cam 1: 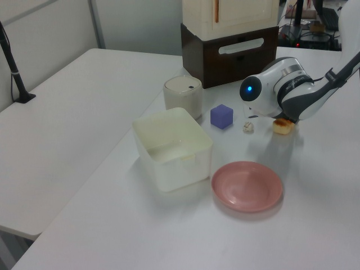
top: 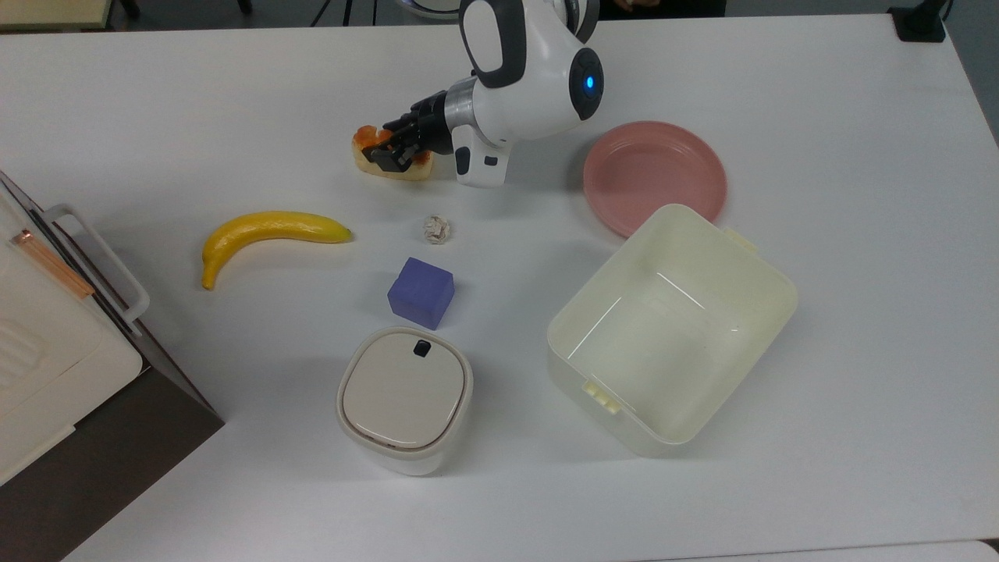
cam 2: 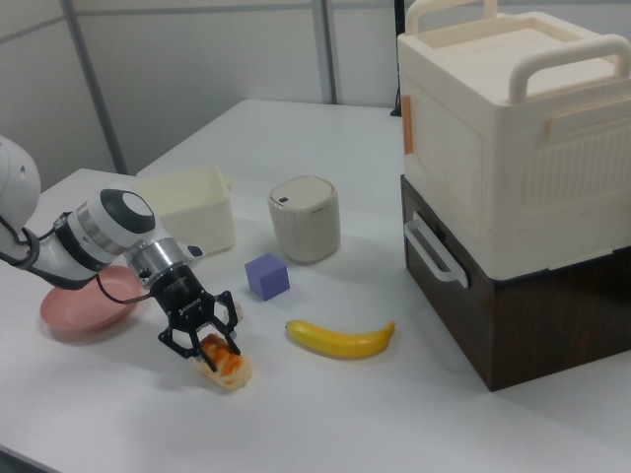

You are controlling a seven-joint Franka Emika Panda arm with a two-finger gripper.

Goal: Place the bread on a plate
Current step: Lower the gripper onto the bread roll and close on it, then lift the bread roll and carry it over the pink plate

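Orange-brown glaze marks the bread [top: 394, 160], a small oblong loaf with pale cream sides lying on the smooth white table [top: 819, 390]. Your gripper [top: 388, 147] is down over it: in the right view the black fingers [cam 2: 175, 347] stand apart and straddle the loaf [cam 2: 225, 367], one on either side of the glazed top, not pressed together. Whether the pads actually touch the crust, you cannot tell.

The plate [top: 654, 176] is round, flat, pink and glossy with a raised rim; it sits well apart from the bread toward the top view's right, on the far side of the arm's white wrist. Its lower edge lies just beside the cream rectangular tub [top: 671, 328], a thin-walled plastic box with rounded corners and nothing in it.

Between the bread and the top view's lower edge you have a small crumpled paper ball [top: 437, 229], then a matte purple cube [top: 421, 292], then a rounded-square cream canister [top: 404, 398] with a flat lid. The curved yellow banana [top: 269, 232] lies to the top view's left of these. At the top view's left edge stands a cream ribbed case [cam 2: 513, 138] on a dark brown base.
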